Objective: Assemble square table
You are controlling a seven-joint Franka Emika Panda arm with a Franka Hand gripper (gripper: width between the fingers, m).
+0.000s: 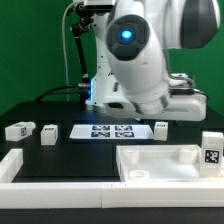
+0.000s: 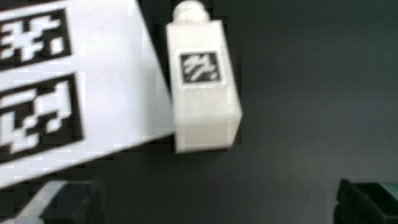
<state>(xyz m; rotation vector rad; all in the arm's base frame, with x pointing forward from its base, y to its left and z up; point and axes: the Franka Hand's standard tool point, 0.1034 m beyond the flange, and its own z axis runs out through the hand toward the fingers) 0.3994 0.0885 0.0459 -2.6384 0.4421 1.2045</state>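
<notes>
Hovering, the gripper (image 2: 217, 203) stands apart above a leg (image 2: 205, 100) seemingly touching the marker board (image 2: 125, 90).

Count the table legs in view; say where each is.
4. Far-left leg and second leg at the exterior view's left; third leg beside the marker board; fourth leg by the square top, at that view's right. Others may be hidden.

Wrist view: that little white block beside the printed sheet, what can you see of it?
It is a table leg: a short, white, plastic-looking block with squared sides and a narrower peg at one end. A small black-and-white tag sits on its upward face. It lies flat on the dark table, lengthwise along the edge of the marker board, perhaps touching it. The open gripper hangs above, not touching it.
</notes>
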